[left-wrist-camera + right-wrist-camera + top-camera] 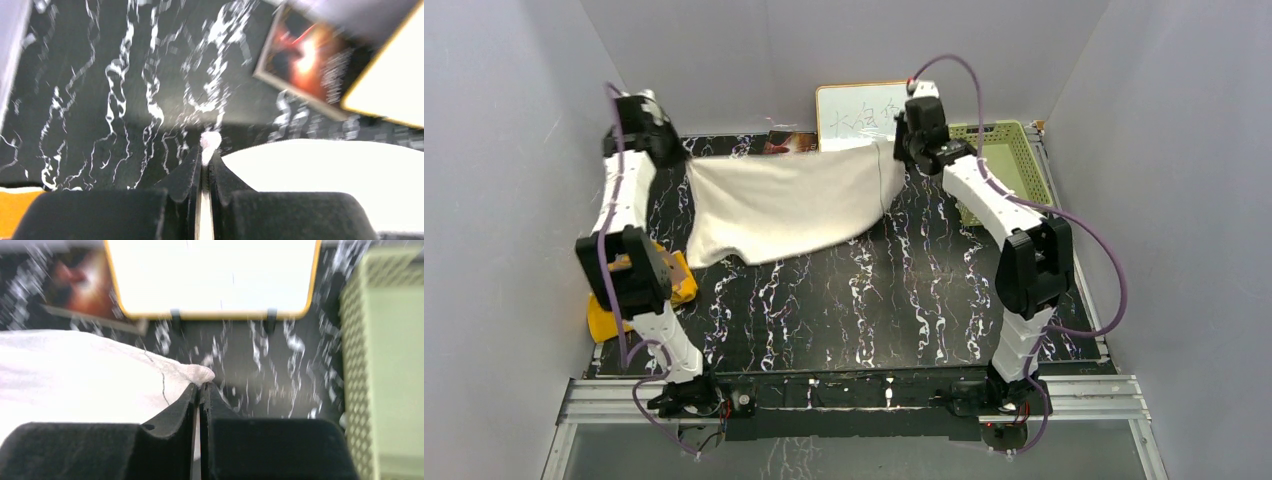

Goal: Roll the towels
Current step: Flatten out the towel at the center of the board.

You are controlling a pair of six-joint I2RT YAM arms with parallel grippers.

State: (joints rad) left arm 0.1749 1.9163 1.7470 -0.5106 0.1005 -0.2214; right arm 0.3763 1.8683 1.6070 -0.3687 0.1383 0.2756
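Note:
The cream-white towel [784,205] hangs spread between my two grippers at the back of the table, its lower edge resting on the black marbled surface. My left gripper [679,158] is shut on its left corner, which pokes out between the jaws in the left wrist view [210,142]. My right gripper [901,150] is shut on its right corner, seen in the right wrist view [197,375]. The orange-yellow towel [679,290] lies at the table's left edge, mostly hidden behind my left arm.
A white board with an orange frame [864,115] stands at the back. A dark-covered book [789,142] lies to its left. A green perforated basket [1004,160] stands at the back right. Grey walls close in both sides.

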